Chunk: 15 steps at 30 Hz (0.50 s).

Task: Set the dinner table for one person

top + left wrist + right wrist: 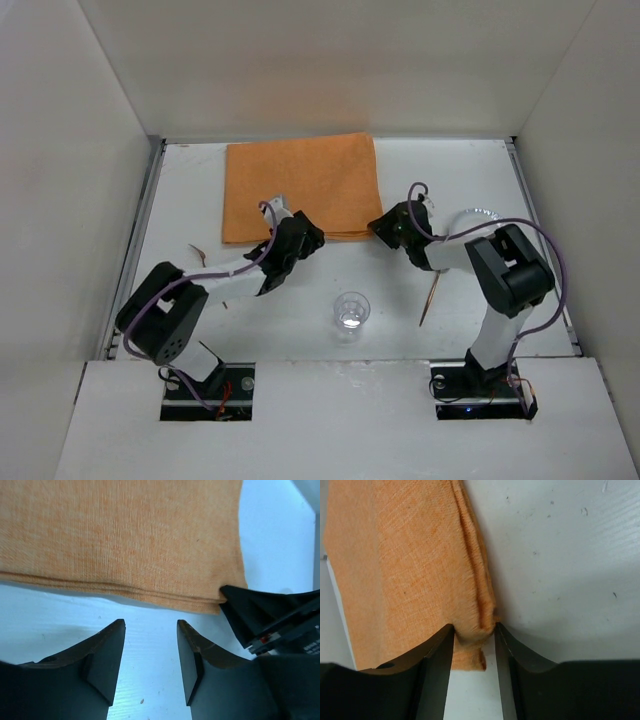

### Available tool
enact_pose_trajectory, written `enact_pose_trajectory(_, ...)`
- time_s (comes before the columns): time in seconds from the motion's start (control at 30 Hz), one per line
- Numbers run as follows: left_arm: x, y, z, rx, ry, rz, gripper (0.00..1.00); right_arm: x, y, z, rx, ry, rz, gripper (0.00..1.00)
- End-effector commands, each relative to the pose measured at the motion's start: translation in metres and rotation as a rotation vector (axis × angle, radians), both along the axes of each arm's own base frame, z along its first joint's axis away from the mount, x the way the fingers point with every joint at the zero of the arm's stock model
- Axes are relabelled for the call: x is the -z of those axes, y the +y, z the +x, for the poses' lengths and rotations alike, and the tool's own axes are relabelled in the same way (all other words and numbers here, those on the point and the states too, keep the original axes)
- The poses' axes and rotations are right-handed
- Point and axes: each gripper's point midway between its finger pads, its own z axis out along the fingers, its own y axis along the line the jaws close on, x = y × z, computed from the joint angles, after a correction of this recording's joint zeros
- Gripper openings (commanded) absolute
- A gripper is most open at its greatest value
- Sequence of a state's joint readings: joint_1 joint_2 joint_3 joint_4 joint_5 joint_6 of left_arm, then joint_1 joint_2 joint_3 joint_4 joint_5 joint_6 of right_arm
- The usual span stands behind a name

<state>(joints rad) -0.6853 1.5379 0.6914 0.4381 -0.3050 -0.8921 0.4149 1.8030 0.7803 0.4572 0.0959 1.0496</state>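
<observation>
1. Nearest us, the dinner table (300, 340) is bare white from the arm bases up to the orange cloth (300, 185), so there is open room on the cloth's near side.
2. A clear glass (351, 310) stands upright in that room. It is on the near side of the cloth's near edge, between the two arms and touching neither.
3. A thin brown stick (431, 298) lies near-right of the cloth, beside the right arm; its far end is hidden under the arm.
4. The left gripper (150, 640) has its fingers apart with nothing between them, over bare table just short of the cloth's near edge.
5. The right gripper (474, 635) is closing on the cloth's near-right corner, with the folded layers bunched between its fingers.
6. The cloth lies flat and folded, with its far edge close to the table's far edge.
7. A small brown thing (197, 254) left of the cloth is too small for us to tell what it is.
8. A plate (482, 214) right of the cloth is mostly hidden by the right arm; only its rim shows.
9. Grey rails (133, 250) run along the table's sides, well apart from the cloth.
</observation>
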Motion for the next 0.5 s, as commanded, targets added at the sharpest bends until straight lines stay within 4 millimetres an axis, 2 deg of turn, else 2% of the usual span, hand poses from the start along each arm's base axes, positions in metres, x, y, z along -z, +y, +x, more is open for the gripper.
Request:
enact_pose_trajectory(0.0, -0.016, 0.030, 0.008, -0.070, -0.067, 0.052, 0.44, -0.009, 0.001, 0.020, 0.023, -0.017, 0.031, 0.38)
enact_pose_trajectory(0.17, -0.020, 0.071, 0.025, -0.188, -0.083, 0.060, 0.44, -0.023, 0.001, 0.025, 0.020, -0.056, 0.047, 0.16)
enact_pose_trajectory(0.27, -0.027, 0.088, 0.042, -0.255, -0.102, 0.087, 0.45, -0.032, -0.007, 0.011, 0.026, -0.090, 0.043, 0.13)
enact_pose_trajectory(0.37, -0.031, 0.100, 0.058, -0.279, -0.115, 0.137, 0.45, -0.032, -0.021, -0.009, 0.033, -0.093, 0.004, 0.11)
enact_pose_trajectory(0.47, -0.023, 0.111, 0.064, -0.309, -0.098, 0.164, 0.45, -0.035, -0.042, -0.029, 0.052, -0.110, -0.033, 0.10)
